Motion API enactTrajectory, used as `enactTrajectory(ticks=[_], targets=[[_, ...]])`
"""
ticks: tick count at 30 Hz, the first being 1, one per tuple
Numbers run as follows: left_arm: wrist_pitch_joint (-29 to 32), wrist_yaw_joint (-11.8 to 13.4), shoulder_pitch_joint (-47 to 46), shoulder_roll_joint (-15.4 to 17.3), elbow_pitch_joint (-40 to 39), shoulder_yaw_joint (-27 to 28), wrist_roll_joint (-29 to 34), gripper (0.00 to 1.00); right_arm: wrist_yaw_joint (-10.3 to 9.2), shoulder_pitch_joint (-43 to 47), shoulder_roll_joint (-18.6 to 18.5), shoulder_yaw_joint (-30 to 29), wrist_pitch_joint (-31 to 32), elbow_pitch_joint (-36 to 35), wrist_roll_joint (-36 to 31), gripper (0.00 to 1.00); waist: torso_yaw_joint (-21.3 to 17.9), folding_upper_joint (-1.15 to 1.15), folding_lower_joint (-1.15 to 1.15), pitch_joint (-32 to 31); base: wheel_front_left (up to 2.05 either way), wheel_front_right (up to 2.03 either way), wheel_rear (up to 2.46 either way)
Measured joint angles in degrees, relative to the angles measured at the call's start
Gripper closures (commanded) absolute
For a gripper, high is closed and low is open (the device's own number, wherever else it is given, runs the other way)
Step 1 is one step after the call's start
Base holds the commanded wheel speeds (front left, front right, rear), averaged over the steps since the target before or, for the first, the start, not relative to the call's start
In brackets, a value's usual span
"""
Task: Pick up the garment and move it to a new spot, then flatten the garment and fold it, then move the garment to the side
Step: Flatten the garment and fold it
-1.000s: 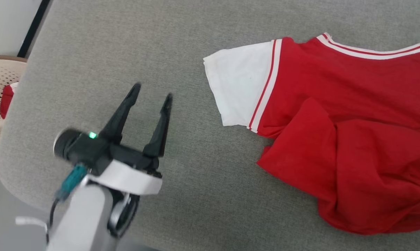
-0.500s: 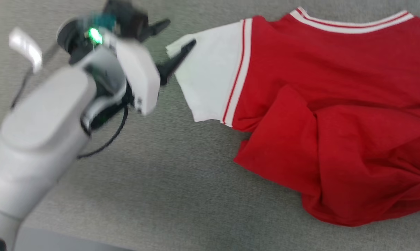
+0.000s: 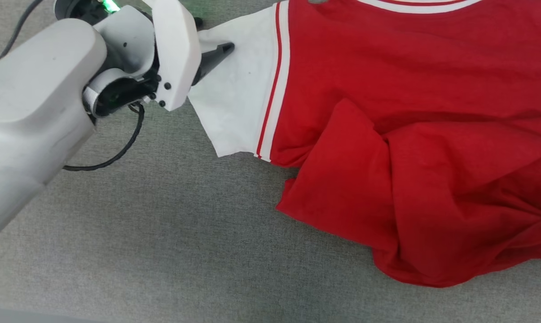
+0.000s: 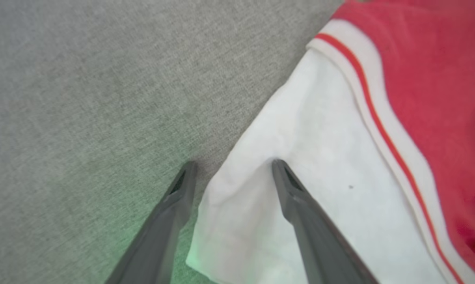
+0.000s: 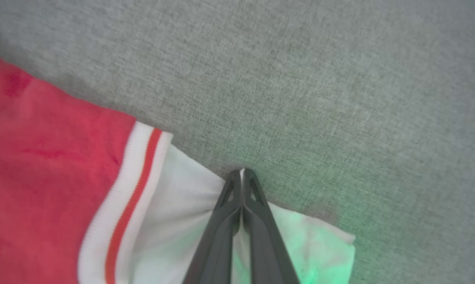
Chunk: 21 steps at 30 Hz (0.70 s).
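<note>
At the left of the head view, a pale grey forearm [image 3: 28, 89] trailing a looped black cable [image 3: 117, 152] reaches across a grey woven fabric surface [image 3: 162, 233]. At its end, the left gripper [image 3: 214, 33] has its two long dark fingers [image 4: 300, 205] spread wide apart and holds nothing. In the left wrist view, one fingertip rests on the grey surface just beside the cloth's edge. The other presses a small dimple into a white sleeve [image 3: 234, 98], so the sleeve's edge lies between the fingers.

That sleeve belongs to the garment [image 3: 409, 112], a red soft-knit short-sleeved shirt with white sleeves. It lies on the grey surface, stretching away to the right of the left gripper. Just past the fingertips, red-and-white striped trim [image 3: 272, 89] joins the sleeve to the red body. Further right the red cloth is rumpled, with a large flap folded over itself.

In the right wrist view, the right gripper [image 5: 242, 170] has its fingers pressed together on the edge of a white garment sleeve [image 5: 174, 205]. A sliver of white shows between the tips, and creases gather toward them. Red cloth lies to this gripper's left, grey surface ahead.
</note>
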Motion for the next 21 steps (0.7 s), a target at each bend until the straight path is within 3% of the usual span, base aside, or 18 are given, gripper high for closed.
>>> enactTrajectory(ticks=[1,2,3,10,21], targets=[[0.03,0.00,-0.15,0.21,-0.29,-0.27,-1.02,0.60,0.00,-0.12,0.05,0.24,-0.14,0.02,0.09,1.00,-0.09,0.00,0.00,0.01,0.00,0.00,0.00],[0.08,0.00,-0.24,0.40,-0.47,-0.48,-1.40,0.95,0.00,-0.26,0.09,0.55,-0.36,0.13,0.24,1.00,-0.12,0.00,0.00,-0.02,0.00,0.00,0.00],[0.07,0.00,-0.31,0.53,-0.60,-0.66,-1.62,1.00,-0.01,-0.32,0.09,0.79,-0.60,0.21,0.47,1.00,-0.15,0.00,0.00,-0.07,0.00,0.00,0.00],[-2.72,0.00,-0.07,0.74,-0.16,-1.68,-3.05,1.00,-0.13,-0.86,0.64,2.82,-3.77,0.36,1.56,1.00,-0.40,0.00,0.00,-0.84,0.00,0.00,0.00],[-21.05,-0.01,-2.38,0.92,5.31,-1.41,-2.90,1.00,-0.09,-4.92,2.44,3.37,-15.47,0.09,1.93,1.00,-2.32,0.00,0.00,-4.95,0.00,0.00,0.00]])
